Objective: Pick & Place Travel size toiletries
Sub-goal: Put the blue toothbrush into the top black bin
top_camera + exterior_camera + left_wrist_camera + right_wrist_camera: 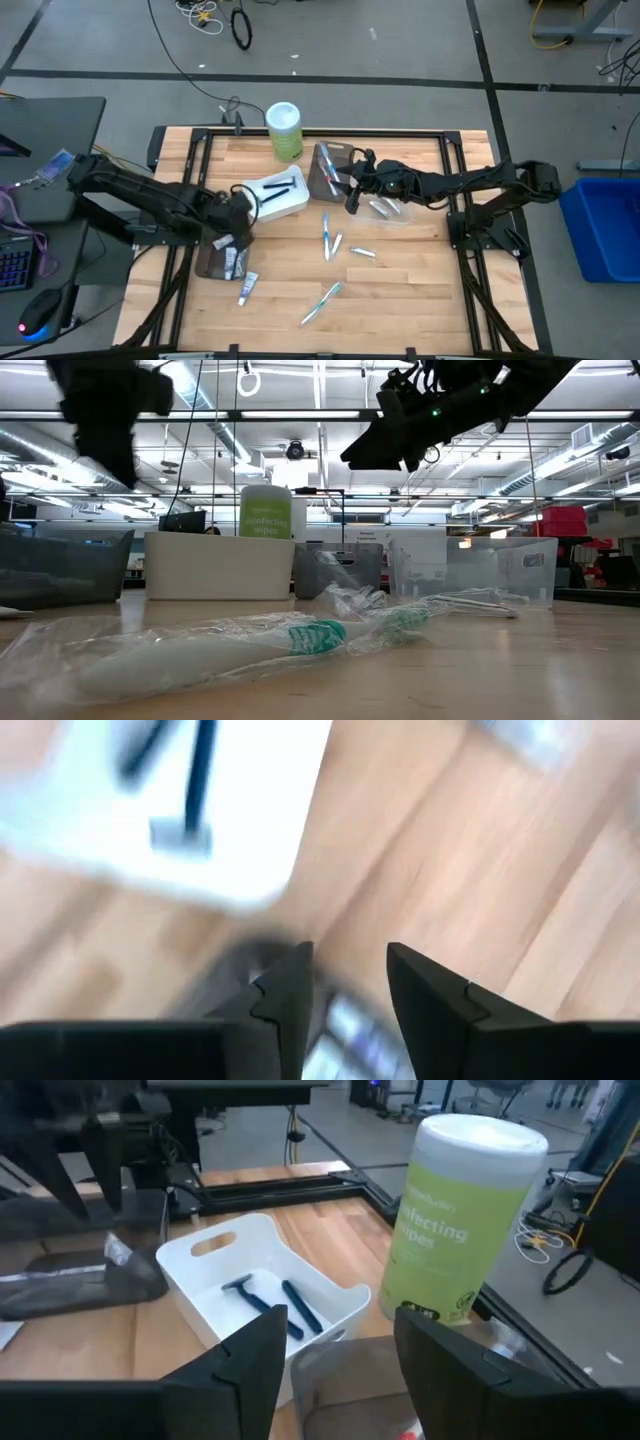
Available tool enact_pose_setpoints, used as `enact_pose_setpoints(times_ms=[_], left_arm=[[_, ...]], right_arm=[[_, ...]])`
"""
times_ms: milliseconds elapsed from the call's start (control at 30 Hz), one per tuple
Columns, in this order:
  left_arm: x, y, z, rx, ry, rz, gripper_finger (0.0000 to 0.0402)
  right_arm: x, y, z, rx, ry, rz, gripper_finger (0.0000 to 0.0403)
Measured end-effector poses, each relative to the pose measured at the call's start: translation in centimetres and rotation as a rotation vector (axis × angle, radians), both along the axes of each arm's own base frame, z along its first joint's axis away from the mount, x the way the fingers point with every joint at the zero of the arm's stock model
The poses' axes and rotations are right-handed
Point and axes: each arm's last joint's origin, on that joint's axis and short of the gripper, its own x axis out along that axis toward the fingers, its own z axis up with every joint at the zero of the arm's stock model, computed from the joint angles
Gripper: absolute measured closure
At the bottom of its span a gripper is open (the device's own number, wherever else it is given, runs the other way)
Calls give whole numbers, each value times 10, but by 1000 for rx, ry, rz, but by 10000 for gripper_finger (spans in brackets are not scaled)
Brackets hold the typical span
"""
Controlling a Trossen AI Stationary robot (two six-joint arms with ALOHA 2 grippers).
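Note:
Several travel size toiletries lie loose on the wooden table: wrapped toothbrushes [326, 232] [322, 302] [300, 640] and white mini tubes [362, 253] [247, 288]. Two dark razors [265, 1305] lie in the white tray [275, 195]. Silvery tubes [232, 262] lie in the brown tray [205, 262] at the left. My left gripper [350, 985] hangs open above that tray, pointing steeply down, nothing between its fingers. My right gripper [335, 1350] stands open and nearly level over the dark tray [330, 170], which holds toothbrushes, and it holds nothing.
A tall green canister [284, 130] with a pale lid stands at the far edge, behind the white tray. A clear tray [392, 208] with a few items sits under my right arm. Loose toothbrushes and tubes lie between the trays and the near edge.

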Motion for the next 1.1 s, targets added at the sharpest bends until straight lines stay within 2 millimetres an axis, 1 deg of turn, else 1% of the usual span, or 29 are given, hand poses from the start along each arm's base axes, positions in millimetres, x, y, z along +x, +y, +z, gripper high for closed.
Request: enact_pose_setpoints(times_ms=[100,233,333,433,567,667,733,800,900,1000,1100], left_arm=[[12,-1,14,53,-155,-1,268],[27,-4,22,98,-328,-21,268],[38,-6,24,166,-386,-108,268],[49,-9,24,250,-421,-195,268],[71,-12,19,350,-475,-217,268],[88,-11,9,404,-484,-184,268],[102,-9,0,391,-511,-127,268],[114,-4,-12,318,-530,-32,268],[131,3,-35,153,-545,116,268],[143,10,-61,54,-488,148,268],[152,15,-85,3,-436,182,268]], right_arm=[[1,1,0,-3,-5,27,215],[2,4,3,18,-36,128,221],[4,9,6,22,-66,189,225],[5,18,8,-12,-66,230,229],[8,38,13,-63,-59,308,235],[10,53,17,-83,-61,361,240],[10,63,19,-102,-57,394,242],[10,70,20,-115,-57,389,243],[9,77,20,-119,-59,349,243],[8,80,18,-119,-32,327,243],[7,81,15,-107,-3,328,245]])
